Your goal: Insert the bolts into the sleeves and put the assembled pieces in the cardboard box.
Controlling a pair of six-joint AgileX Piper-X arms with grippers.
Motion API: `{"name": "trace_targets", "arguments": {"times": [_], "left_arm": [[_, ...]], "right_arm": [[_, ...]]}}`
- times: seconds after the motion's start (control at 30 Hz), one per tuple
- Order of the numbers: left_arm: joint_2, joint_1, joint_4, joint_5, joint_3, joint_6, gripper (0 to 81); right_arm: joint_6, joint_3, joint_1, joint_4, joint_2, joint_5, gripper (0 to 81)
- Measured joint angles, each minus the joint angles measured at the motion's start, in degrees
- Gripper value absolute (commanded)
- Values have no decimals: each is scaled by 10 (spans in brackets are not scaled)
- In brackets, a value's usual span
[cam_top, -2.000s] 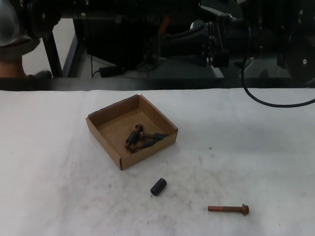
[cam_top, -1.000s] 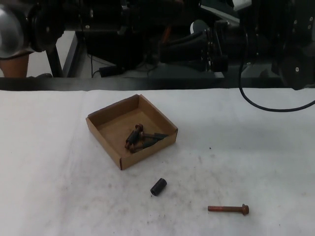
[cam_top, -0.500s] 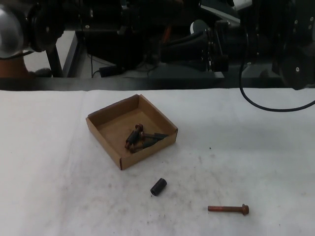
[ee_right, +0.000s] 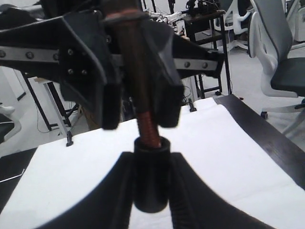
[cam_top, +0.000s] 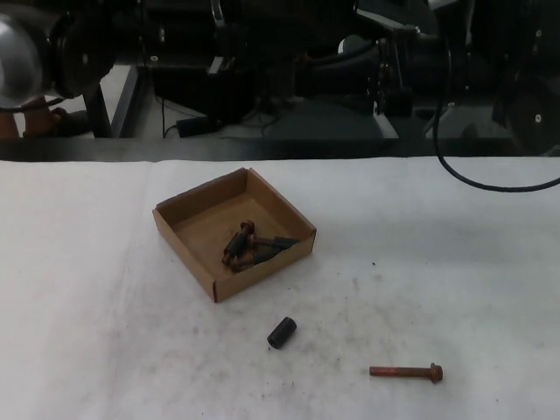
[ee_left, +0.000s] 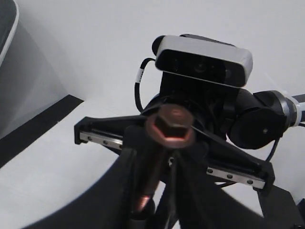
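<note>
While left pincer (ee_right: 138,110) clamps bolt (ee_right: 135,67), right pincer (ee_right: 151,193) clamps sleeve (ee_right: 151,167), bolt tip inside.

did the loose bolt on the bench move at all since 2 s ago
No. The loose bolt lies at the same spot, as far from the cardboard box and the loose sleeve as before.
</note>
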Motion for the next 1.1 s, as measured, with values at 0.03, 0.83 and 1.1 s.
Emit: {"name": "trace_targets", "arguments": {"times": [0.03, 0.83, 1.1], "left_arm": [[0, 0, 3, 4, 1, 0, 361], [0, 6, -10, 30, 0, 0, 514], [0, 6, -33, 30, 2, -2, 514]], "right_arm": [[0, 0, 0, -1, -1, -2, 2], [0, 0, 0, -11, 0, 13, 2], [0, -2, -1, -11, 2, 13, 2]]}}
